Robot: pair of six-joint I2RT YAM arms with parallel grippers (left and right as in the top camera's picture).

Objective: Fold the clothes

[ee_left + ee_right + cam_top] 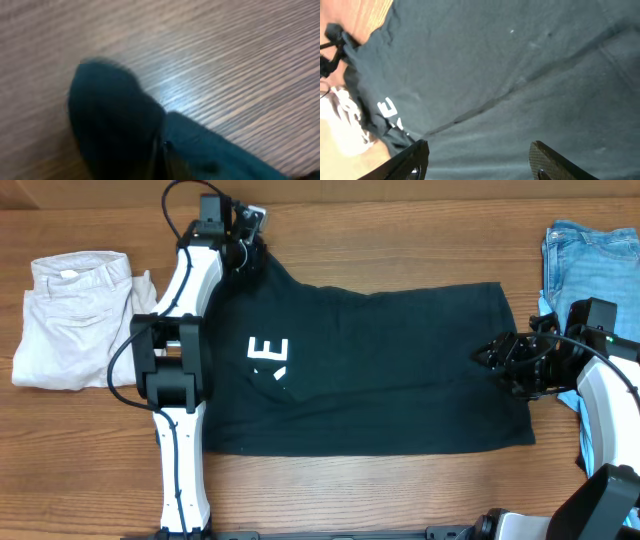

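Note:
The black T-shirt (380, 370) lies spread across the table, with part of its white lettering (270, 352) showing on the left half. My left gripper (248, 252) sits at the shirt's far left corner and is shut on the cloth. In the left wrist view the bunched dark fabric (115, 115) fills the lower frame and hides the fingers. My right gripper (490, 358) hovers at the shirt's right edge. In the right wrist view it is open, fingertips (417, 157) wide apart above the flat cloth (520, 75).
Pale beige trousers (70, 320) lie folded at the left of the table. Light-blue jeans (590, 260) lie at the far right, behind my right arm. Bare wooden tabletop (225, 60) lies beyond the shirt's far corner.

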